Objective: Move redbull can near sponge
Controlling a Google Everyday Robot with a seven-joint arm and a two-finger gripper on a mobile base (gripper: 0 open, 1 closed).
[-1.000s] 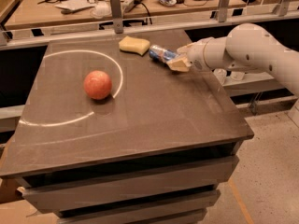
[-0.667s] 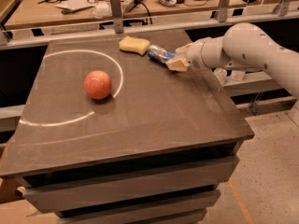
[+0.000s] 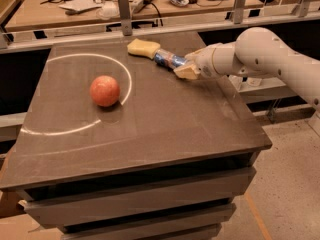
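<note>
Blue-and-silver slim redbull can (image 3: pixel 169 60) is lying against the pale yellow rectangular sponge (image 3: pixel 142 48) — the tan-fingered gripper (image 3: pixel 186 67) is opening at its other end. Opening abruptly is risking the can rolling away across the dark tabletop (image 3: pixel 150 129).

Single view, high above the near side of my bench (image 3: pixel 175 129), facing down and far, close; my pincer (image 3: pixel 183 70) sits just right of centre.

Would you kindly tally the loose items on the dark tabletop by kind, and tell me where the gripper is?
sponge: 1
redbull can: 1
round reddish fruit: 1
Total: 3
The gripper is at the redbull can's end that points away from the sponge.
</note>
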